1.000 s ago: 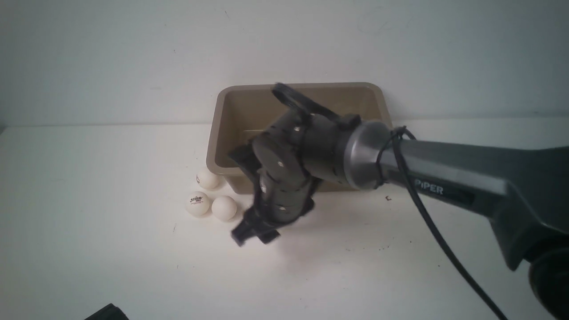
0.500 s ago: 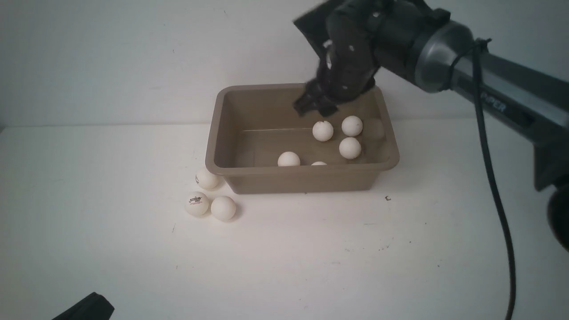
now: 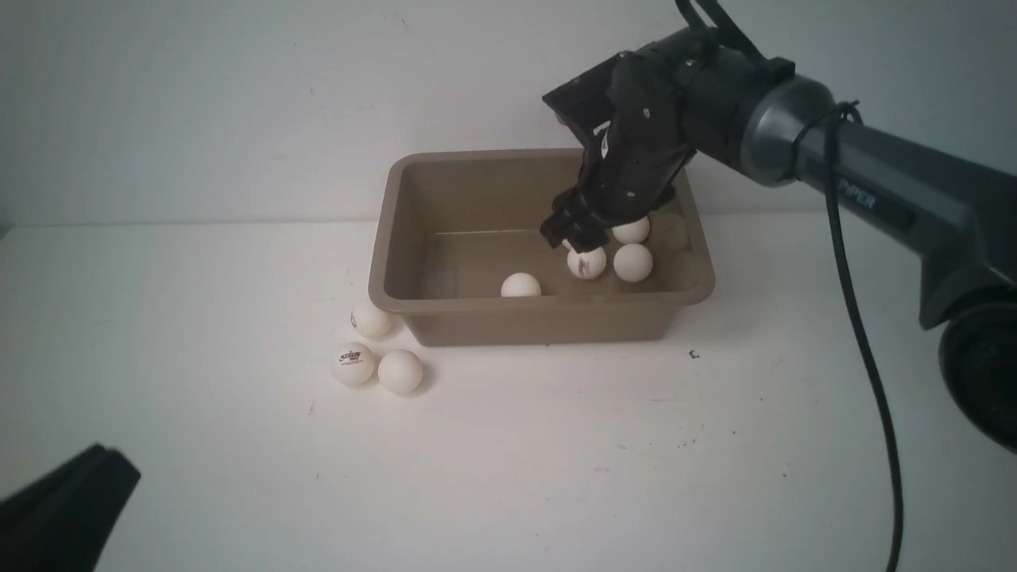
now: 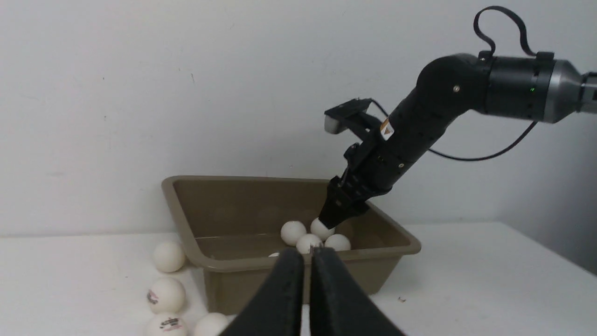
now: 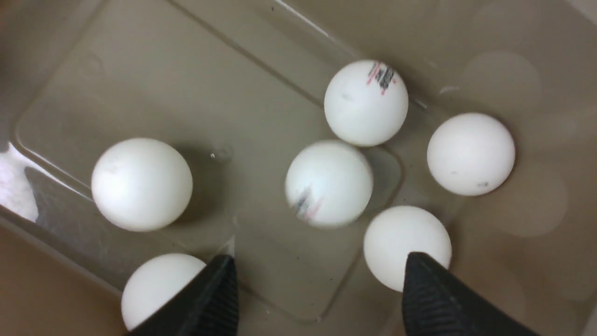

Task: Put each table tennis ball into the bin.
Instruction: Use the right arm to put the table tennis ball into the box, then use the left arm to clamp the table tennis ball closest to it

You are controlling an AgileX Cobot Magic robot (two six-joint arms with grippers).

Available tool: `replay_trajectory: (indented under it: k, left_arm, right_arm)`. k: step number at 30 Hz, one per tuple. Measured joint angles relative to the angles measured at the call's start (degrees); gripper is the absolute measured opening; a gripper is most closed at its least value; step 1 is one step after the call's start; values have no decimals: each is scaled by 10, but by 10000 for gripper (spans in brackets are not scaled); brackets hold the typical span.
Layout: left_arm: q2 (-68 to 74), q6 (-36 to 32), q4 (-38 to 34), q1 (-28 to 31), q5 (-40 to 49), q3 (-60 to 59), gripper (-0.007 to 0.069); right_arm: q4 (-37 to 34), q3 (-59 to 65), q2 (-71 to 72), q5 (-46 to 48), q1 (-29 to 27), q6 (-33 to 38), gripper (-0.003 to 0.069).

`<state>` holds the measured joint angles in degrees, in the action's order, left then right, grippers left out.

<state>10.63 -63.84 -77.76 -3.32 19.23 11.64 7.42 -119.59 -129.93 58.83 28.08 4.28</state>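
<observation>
White surface: bin with balls, three more at its seven o'clock; right jaws open above it, left jaws closed, empty.

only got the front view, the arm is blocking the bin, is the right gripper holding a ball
Observer: No. The right wrist view shows the right gripper open and empty.
Operator: how many balls in the bin, i count four
Observer: Six table tennis balls lie on the floor of the bin.
Operator: and the left gripper
Observer: The left gripper is shut, holding nothing.
</observation>
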Motion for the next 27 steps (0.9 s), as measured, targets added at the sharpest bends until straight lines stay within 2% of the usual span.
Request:
replay_trajectory:
  k: [1, 3, 4, 10, 11, 13, 15, 16, 17, 20, 22, 27]
  left_arm:
    - [0, 0, 4, 0, 0, 5, 20]
    - [107, 2, 58, 0, 4, 80, 34]
    - [115, 2, 58, 0, 5, 80, 34]
    - [427, 52, 194, 0, 82, 274, 121]
    - [427, 52, 194, 0, 82, 274, 126]
    - [563, 102, 267, 0, 141, 359, 195]
    - [609, 123, 296, 0, 168, 390, 231]
    - [686, 165, 352, 0, 225, 447, 283]
    - [702, 175, 364, 0, 231, 460, 288]
    - [825, 243, 458, 0, 327, 567, 355]
    - [880, 267, 492, 0, 372, 636, 365]
    - [937, 286, 511, -1, 422, 720, 365]
  right_arm:
    - [0, 0, 0, 0, 0, 0, 437]
    - [-3, 0, 12, 6, 0, 1, 439]
    - [-3, 0, 13, 8, 0, 0, 439]
    - [14, 0, 85, 68, 0, 27, 440]
    - [15, 0, 88, 71, 0, 28, 440]
    - [31, 0, 128, 86, 0, 35, 440]
    - [34, 0, 150, 94, -3, 39, 440]
    - [30, 0, 173, 100, -8, 43, 440]
    - [29, 0, 178, 102, -10, 44, 440]
    - [9, 0, 217, 113, -29, 50, 440]
    - [-2, 0, 237, 123, -44, 55, 440]
    - [-21, 0, 267, 136, -73, 56, 440]
